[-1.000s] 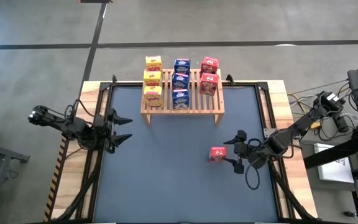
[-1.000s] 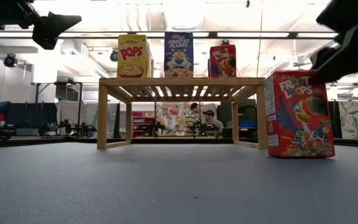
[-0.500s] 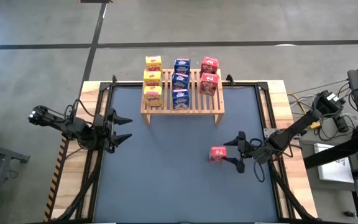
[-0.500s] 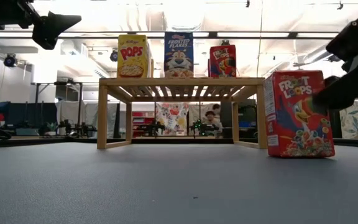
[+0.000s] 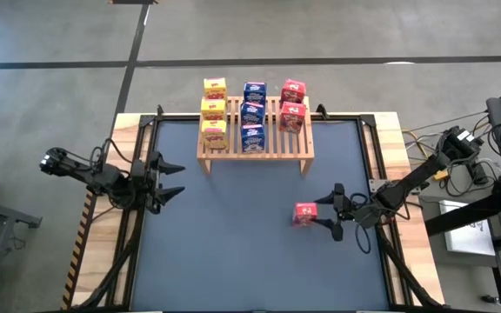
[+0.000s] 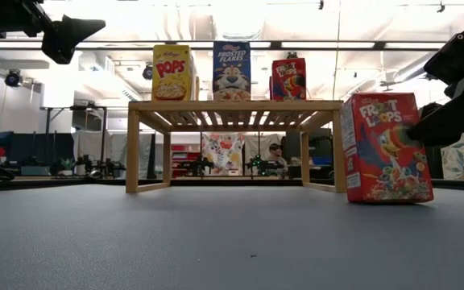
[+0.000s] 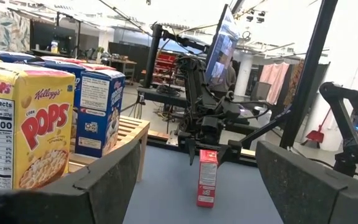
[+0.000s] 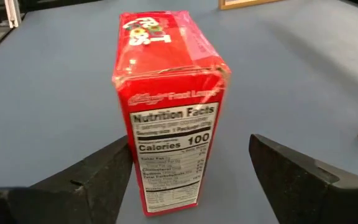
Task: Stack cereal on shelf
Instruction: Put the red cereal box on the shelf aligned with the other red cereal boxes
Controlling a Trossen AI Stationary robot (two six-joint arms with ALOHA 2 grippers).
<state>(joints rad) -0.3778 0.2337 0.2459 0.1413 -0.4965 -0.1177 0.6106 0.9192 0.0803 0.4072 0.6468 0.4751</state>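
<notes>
From above, the red cereal box stands on the dark table right of centre, with the right gripper at its right side, fingers apart and reaching around it; whether they touch is hard to tell. Eight more boxes sit on the wooden shelf at upper centre. The left gripper waits open at the table's left edge. At table height the red box stands lower right, the right gripper's dark fingers against its right edge. In the right wrist view the box sits between the spread fingers.
</notes>
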